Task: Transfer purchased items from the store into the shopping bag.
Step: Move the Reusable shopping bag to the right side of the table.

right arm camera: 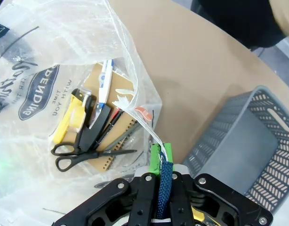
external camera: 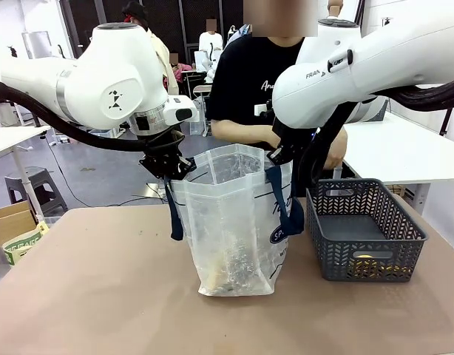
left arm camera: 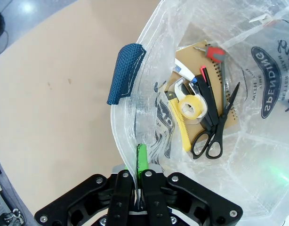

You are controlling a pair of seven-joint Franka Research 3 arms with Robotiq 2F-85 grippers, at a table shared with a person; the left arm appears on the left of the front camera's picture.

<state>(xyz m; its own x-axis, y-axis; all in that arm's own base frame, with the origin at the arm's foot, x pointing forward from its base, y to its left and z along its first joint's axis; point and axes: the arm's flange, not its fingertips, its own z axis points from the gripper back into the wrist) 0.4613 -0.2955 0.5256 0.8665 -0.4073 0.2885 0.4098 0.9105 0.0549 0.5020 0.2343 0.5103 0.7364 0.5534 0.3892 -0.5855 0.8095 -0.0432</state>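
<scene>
Indoors: tan table (external camera: 86,296) bears shopping bag (external camera: 231,222), basket (external camera: 382,222).

Front camera faces across my table (external camera: 101,296) from mid-range. Both wrist cameras look steeply down, close in, sharing the inside of the shopping bag (left arm camera: 257,155).

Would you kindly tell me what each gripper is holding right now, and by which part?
Both hold the translucent white plastic shopping bag: the left gripper pinches its rim; the right gripper pinches the opposite rim together with a navy strap.
</scene>
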